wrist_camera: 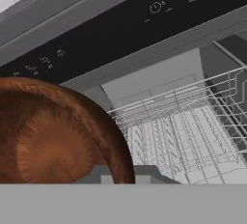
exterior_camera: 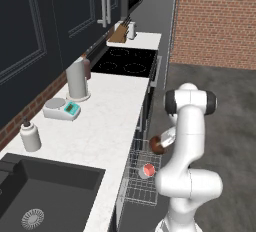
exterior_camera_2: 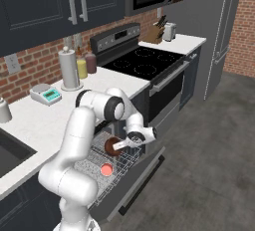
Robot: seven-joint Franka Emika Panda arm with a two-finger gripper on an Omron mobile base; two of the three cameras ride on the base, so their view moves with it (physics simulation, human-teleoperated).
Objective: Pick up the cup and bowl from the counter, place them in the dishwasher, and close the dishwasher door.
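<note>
Two task things show at the pulled-out rack: the cup sits inside it, salmon mouth up, and the bowl hangs just above it at the end of the arm. In the left base view, going left to right, the sink is cut off at the bottom edge, a white bottle, a scale and a grey canister stand on the table, and the arm hides the rack's right side. The fingers are buried between bowl and wrist there, so their tips are hard to make out. The right base view shows what that one lacks: the door lying open and flat under the rack, and the bowl held over the rack's far end, apart from the cup. In the hand view the bowl fills the lower left, cut off by the frame; the fingers are closed on its rim.
</note>
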